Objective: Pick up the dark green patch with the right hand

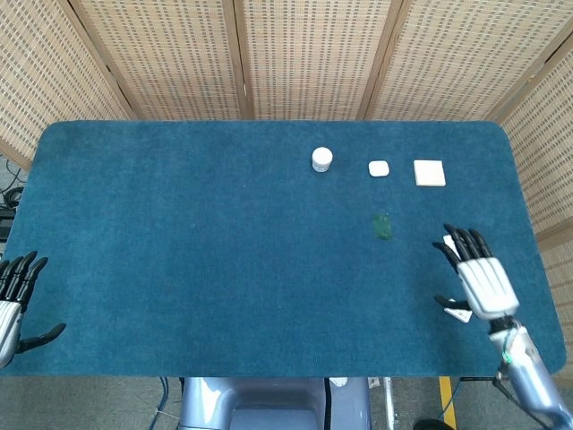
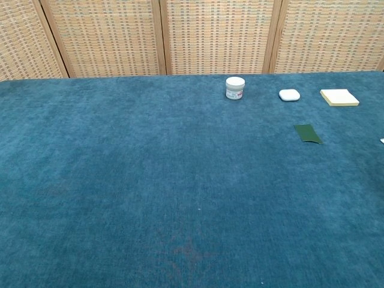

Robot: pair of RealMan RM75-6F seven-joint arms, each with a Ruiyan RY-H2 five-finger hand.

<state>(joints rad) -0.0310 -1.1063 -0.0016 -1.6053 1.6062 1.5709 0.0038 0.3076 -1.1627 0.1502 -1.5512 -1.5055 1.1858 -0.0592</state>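
The dark green patch lies flat on the blue table cloth, right of centre. My right hand is raised over the table's right side, fingers spread and holding nothing, a short way right of and nearer than the patch. It covers most of a flat white card. At the near left table edge my left hand is open, fingers apart. Neither hand shows in the chest view.
A small white jar, a white rounded case and a pale square pad sit in a row beyond the patch. A small white tag lies under my right hand. Woven screens stand behind the table.
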